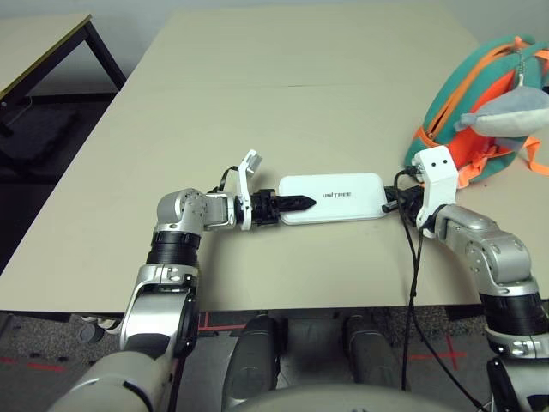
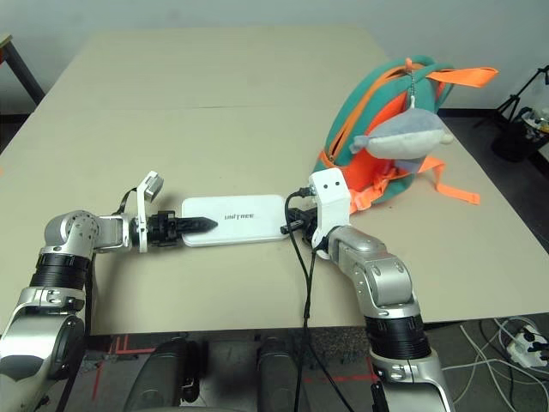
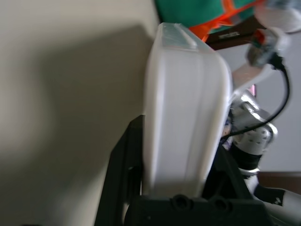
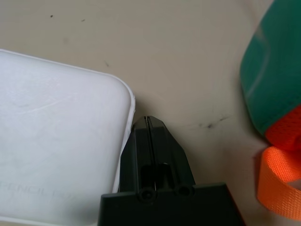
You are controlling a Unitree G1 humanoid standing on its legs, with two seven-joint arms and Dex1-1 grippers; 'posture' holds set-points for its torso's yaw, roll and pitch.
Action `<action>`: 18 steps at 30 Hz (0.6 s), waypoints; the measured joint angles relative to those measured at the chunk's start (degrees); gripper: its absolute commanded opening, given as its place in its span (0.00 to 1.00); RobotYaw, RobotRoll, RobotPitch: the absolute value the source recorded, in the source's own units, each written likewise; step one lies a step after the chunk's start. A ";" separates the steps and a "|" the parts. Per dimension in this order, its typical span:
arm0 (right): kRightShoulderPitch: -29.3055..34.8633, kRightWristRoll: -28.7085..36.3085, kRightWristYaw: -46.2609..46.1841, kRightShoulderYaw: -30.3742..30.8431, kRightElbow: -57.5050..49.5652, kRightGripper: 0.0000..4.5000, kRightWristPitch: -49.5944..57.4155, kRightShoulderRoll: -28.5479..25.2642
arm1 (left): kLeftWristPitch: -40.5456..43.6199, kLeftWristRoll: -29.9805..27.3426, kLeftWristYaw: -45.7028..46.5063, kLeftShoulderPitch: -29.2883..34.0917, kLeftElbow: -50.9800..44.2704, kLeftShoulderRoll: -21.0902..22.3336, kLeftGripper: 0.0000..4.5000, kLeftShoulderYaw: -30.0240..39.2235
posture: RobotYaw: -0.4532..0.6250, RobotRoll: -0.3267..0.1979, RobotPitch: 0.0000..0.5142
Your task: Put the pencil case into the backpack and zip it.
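Pencil case lies outside backpack, left end effector grasping it, right clenched.

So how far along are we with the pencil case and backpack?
Early. Nothing is packed yet: the pencil case is held just above the table. In hand: left gripper straddles one end, shut right gripper braces the other. Left: lifting it into the backpack, then zipping.

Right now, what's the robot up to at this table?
It is working on the white case, which is held just above the table. The left hand has its fingers around the case's left end. The right hand is shut, its tip against the right end. The backpack stands further right, with a plush shark hanging on it; nothing is packed yet.
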 measured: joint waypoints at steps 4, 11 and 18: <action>2.65 7.42 2.89 -7.38 -7.42 0.35 3.88 -1.08 | -0.36 -0.02 0.04 0.43 -0.75 -0.25 0.32 0.00 | 0.43 0.62 0.25; 5.30 26.31 9.82 -27.49 -16.79 0.84 22.34 -17.14 | -1.44 -0.16 -0.12 2.09 -2.75 -0.16 0.32 -0.29 | 0.39 0.62 0.28; 2.24 21.42 5.79 -31.32 -9.39 1.00 16.08 -21.07 | -2.45 -0.12 -0.20 2.31 -2.97 -0.14 0.32 -0.24 | 0.39 0.62 0.31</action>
